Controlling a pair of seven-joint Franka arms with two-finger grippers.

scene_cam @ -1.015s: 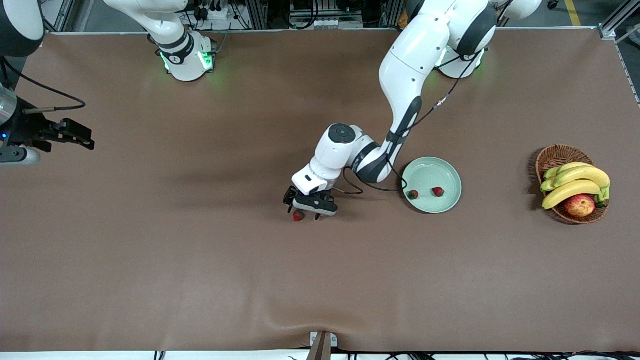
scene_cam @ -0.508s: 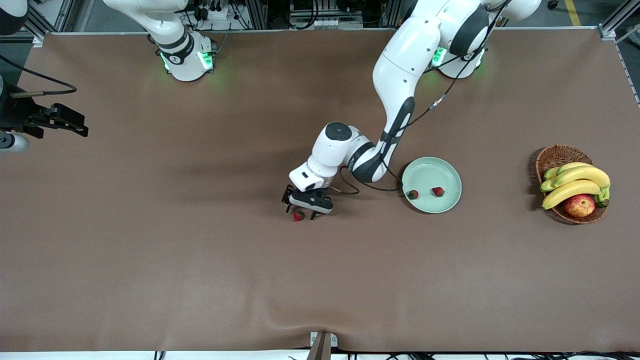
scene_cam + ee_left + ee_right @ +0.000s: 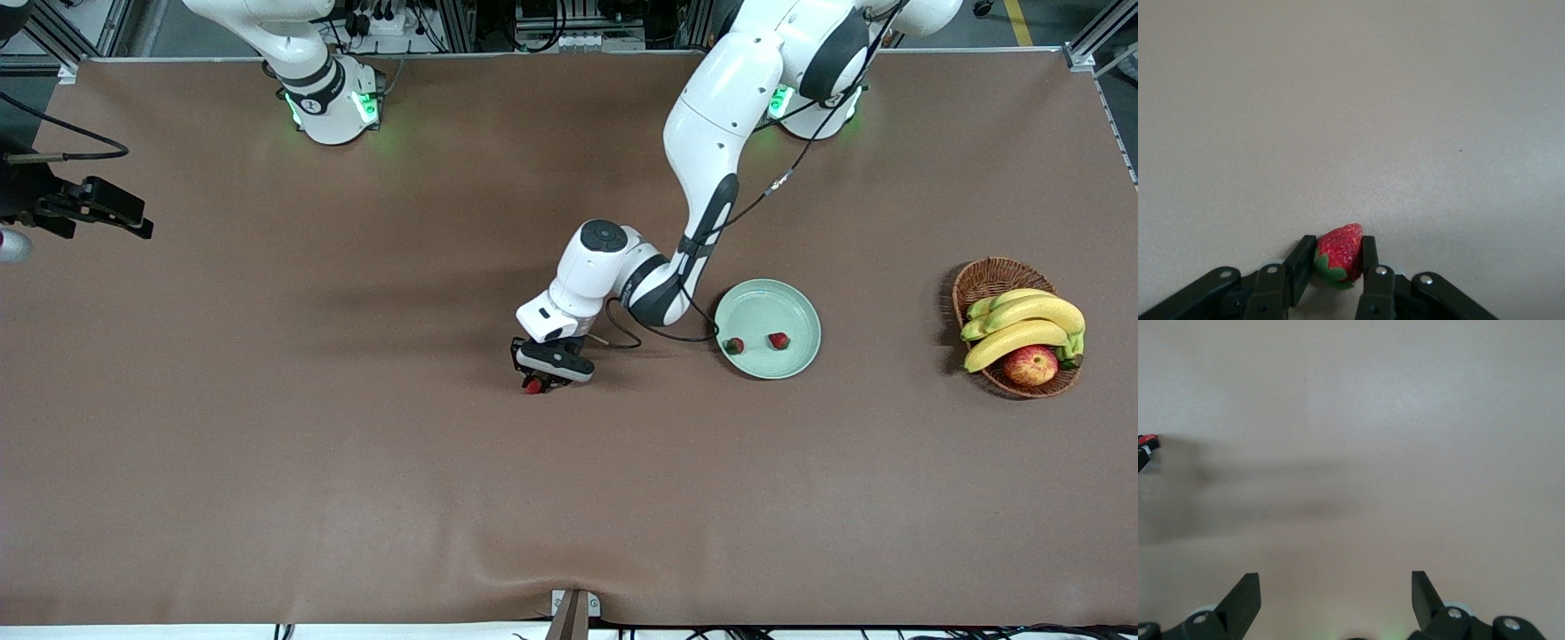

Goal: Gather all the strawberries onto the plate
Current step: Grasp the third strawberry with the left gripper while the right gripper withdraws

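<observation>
Down at the brown table (image 3: 356, 462), the left gripper (image 3: 536, 384) pinches a small red strawberry (image 3: 1340, 254) — two more lie in the mint-green round plate (image 3: 791, 304) beside it — while the right gripper (image 3: 1336, 592), spread wide, waits.

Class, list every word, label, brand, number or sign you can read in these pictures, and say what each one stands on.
None can be read.
Right arm's base: a small dark round mark, too small to read.
Plate, strawberries, wicker basket, bananas, apple and table: no text.
</observation>
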